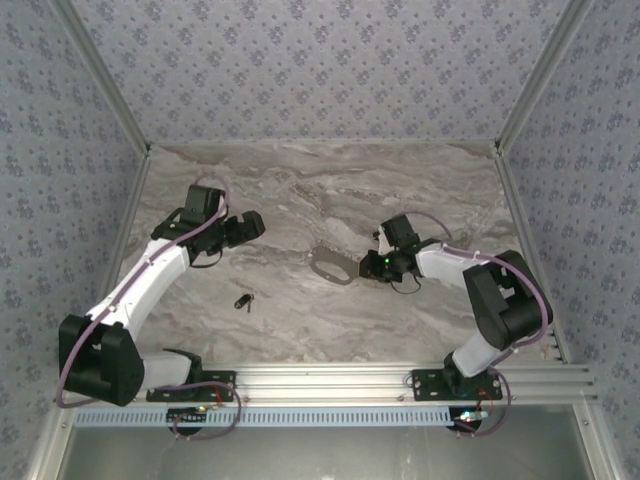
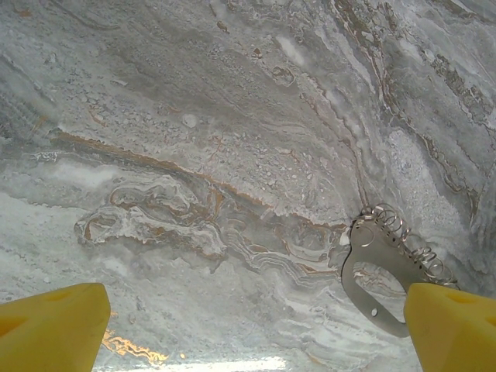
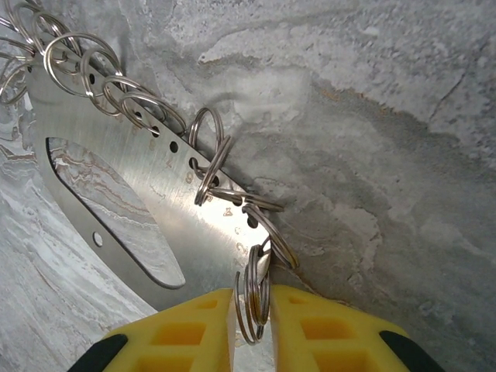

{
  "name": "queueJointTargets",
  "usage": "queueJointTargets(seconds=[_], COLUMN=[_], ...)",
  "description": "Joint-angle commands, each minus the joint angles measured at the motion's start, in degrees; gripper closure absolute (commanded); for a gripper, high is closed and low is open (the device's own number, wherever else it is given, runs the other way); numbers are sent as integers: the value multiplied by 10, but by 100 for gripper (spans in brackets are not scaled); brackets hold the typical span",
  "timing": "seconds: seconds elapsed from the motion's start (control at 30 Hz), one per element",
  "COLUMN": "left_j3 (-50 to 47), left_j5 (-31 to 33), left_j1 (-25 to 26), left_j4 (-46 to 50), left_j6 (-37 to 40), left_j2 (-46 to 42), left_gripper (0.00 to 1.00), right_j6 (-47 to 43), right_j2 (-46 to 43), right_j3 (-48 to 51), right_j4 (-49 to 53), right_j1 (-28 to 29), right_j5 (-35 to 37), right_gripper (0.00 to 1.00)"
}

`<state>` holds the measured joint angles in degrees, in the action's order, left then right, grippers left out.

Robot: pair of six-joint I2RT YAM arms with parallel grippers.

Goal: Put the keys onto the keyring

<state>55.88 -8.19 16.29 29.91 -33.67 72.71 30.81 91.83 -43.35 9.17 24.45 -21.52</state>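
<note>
one right pincer (image 3: pixel 250 304) apparently snug around keyring (image 3: pixel 159 190)

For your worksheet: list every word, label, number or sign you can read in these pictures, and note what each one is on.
Nothing here can be read as text.
Keyring: tiny stamped marks beside its holes, too small and blurred to read.
Wallpaper: flower pattern only, no lettering.

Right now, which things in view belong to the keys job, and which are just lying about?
Job:
- keyring, one ring pinched in the right end effector
- key, loose on the table
- left end effector, open

Not the job:
- walls
- rail
</note>
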Motion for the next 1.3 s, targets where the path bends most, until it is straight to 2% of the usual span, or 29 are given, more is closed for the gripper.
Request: queueJointTargets(seconds=[0.0,0.2,0.4,0.57,0.73,0.83,1.0,1.27], left_j3=[24,26,29,53,104,142,183,252], left_j5=[-5,-7,4,40,61,24,-79,-213], left_j1=[4,4,4,5,7,7,8,21], left_j4=[7,9,17,43,68,71,20,-28], left_j6=[11,16,17,2,-5,5,10,38], left_j2=[-2,-2,-7,-11,-19,-15,-3,30], left_gripper=[2,2,2,2,2,2,4,13], right_j6=[-5,-5,-8,-28,-80,-113,-140,-97], right_j2=[8,16,20,-10,-67,-99,-124,-125], right_j3=[-8,-9,-10,-21,-81,-129,-205,-303], right_j4=[0,0,2,28,100,133,152,99], right_j1=[-5,-8,-16,-28,-39,-47,-65,-72], right_j5=[-2,4,-1,-12,-41,-78,-173,-280], right_gripper=[80,85,100,100,100,100,100,100])
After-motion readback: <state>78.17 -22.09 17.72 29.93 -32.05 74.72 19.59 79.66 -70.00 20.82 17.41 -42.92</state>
